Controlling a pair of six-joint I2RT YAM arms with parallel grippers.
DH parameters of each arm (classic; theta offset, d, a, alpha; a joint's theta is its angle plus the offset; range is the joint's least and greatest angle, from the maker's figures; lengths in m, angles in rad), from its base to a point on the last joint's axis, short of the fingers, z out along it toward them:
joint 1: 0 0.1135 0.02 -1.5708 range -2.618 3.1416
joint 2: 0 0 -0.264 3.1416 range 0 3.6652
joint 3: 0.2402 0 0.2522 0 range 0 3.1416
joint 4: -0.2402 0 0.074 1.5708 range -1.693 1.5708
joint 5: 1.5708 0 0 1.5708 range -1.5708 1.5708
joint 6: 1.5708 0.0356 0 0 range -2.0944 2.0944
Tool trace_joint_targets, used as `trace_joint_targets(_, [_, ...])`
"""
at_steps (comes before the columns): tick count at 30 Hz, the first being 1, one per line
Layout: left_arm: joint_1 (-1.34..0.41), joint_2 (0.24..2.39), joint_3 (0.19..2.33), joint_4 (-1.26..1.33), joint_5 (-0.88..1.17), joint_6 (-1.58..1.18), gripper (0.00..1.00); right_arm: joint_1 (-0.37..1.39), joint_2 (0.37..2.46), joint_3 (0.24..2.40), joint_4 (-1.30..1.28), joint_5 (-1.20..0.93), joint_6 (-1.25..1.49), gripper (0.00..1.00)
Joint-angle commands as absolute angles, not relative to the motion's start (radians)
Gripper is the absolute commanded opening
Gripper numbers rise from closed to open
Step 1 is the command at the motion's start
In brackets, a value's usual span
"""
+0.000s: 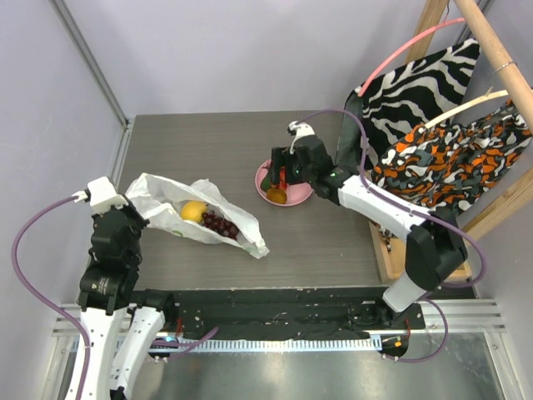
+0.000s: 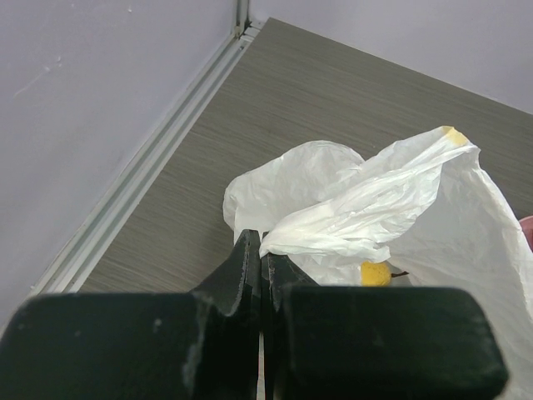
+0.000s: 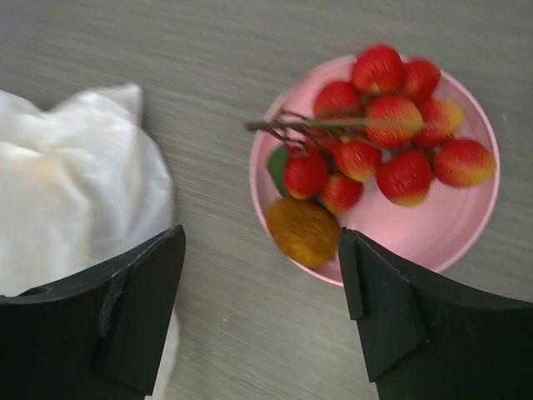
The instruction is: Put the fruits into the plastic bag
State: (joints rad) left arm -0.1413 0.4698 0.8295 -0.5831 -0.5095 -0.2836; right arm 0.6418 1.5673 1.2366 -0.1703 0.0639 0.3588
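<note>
The white plastic bag lies open on the table, left of centre. A yellow lemon and a dark purple grape bunch lie in it. My left gripper is shut on the bag's edge; the lemon shows just past my fingers. A pink plate holds a bunch of red fruits on a twig and a brown-orange fruit. My right gripper hangs open and empty above the plate, its fingers straddling the near rim.
A zebra-striped cloth and an orange patterned cloth hang on a wooden rack at the right. Grey walls close the table at the back and left. A wooden board lies at the right edge.
</note>
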Motion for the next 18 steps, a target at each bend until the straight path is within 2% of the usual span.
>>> trace_joint_targets(1, [-0.135,0.472,0.828,-0.534,-0.525,-0.282,0.00,0.647,1.646,1.290,-0.253,0.179,0.322,0.82])
trace_joint_targets(18, [-0.133,0.476,0.821,-0.529,-0.492,-0.279,0.00,0.680,1.853,1.365,-0.253,0.206,0.341,0.71])
